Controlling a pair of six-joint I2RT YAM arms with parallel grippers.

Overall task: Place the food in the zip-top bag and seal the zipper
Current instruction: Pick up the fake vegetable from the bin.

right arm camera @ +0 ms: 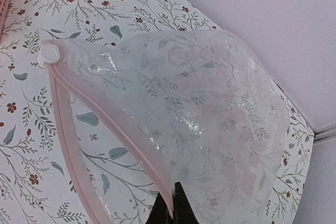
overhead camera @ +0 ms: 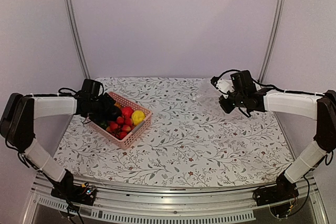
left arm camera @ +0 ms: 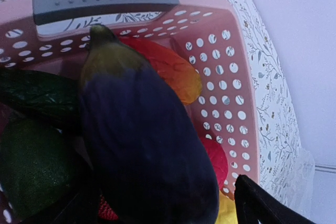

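- The eggplant looked light, smooth-skinned and rounded, so likely to slip. A hold across its thick middle seemed safer than one at the tapering green stem end.
- The left claw reached into the pink basket with its fingers apart on either side of the eggplant. A sliver of yellow showed beside one finger, so I judged it not clamped yet.
- The basket held all the food: the eggplant on top, an orange-red piece, a green piece, a yellow piece and red balls.
- The zip-top bag lay well apart from the basket on the far right of the worktop. It was soft, crinkled and floppy, and no food showed inside it.
- The right claw was pinched together on the zipper, the stiffest part of the bag and the sensible place to hold it.
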